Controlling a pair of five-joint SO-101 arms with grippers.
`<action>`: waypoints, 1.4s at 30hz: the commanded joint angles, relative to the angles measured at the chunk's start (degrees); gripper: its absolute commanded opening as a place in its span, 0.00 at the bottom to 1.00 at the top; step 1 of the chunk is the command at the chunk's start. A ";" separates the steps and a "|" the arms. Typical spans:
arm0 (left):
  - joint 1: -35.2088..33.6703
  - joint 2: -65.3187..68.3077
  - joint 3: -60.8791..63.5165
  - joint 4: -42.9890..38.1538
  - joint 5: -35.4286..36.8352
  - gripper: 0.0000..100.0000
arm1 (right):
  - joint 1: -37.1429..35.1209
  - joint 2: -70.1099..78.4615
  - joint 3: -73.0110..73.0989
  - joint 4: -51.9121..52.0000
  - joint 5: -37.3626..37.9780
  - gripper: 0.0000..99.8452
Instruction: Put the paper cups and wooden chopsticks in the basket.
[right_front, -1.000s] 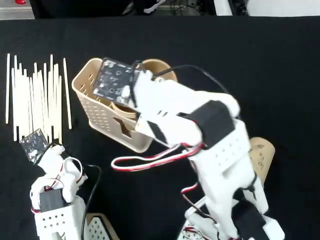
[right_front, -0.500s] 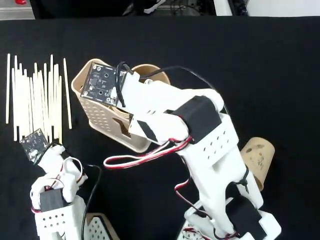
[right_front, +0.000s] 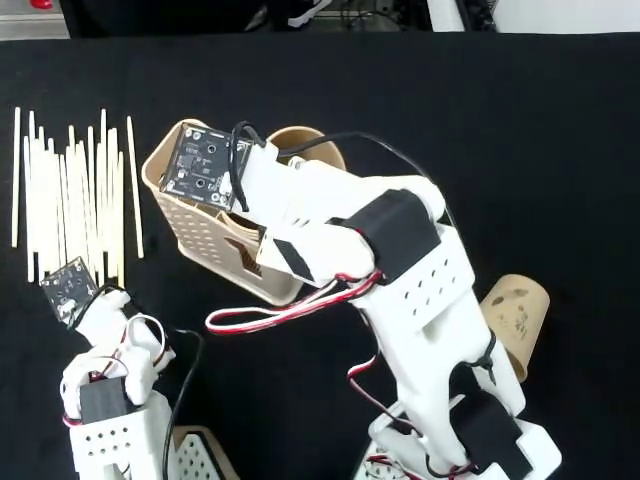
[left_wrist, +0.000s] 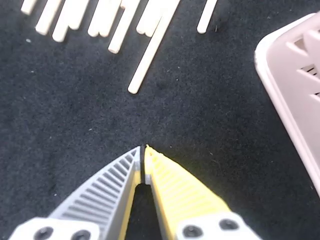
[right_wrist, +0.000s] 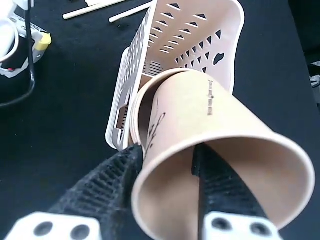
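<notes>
While the task is only partly done, the right claw (right_wrist: 165, 160) has opened around the wall of a paper cup (right_wrist: 200, 130), one finger inside the mouth and one outside, with the cup's base pushed into the open end of the pale slotted basket (right_wrist: 200, 35). In the high view the basket (right_front: 200, 235) sits left of centre on the black table (right_front: 500, 120), tilted, with the cup's rim poking out at its upper right. A second curved brown edge shows around that cup's base; it may be a cup already inside, but this is hard to make out. Another cup (right_front: 515, 310) lies on its side at the lower right of the high view, partly hidden behind the right arm. The wooden chopsticks (right_front: 75, 195) lie in a loose row at the upper left, none in the basket as far as can be seen. The left claw (left_wrist: 144, 150) is pressed together and holds nothing, hovering over bare table near the chopstick ends. Most of the basket's inside is hidden by the arm.
</notes>
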 joint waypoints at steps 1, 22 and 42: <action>0.40 -0.26 0.92 0.26 0.35 0.03 | -0.70 -0.40 -6.20 0.09 -0.62 0.18; 0.40 -0.26 0.92 0.26 0.35 0.03 | -0.62 -4.88 -9.63 2.02 -4.22 0.18; 0.40 -0.26 0.92 0.26 0.35 0.03 | -7.30 2.95 -6.99 -4.66 -3.78 0.08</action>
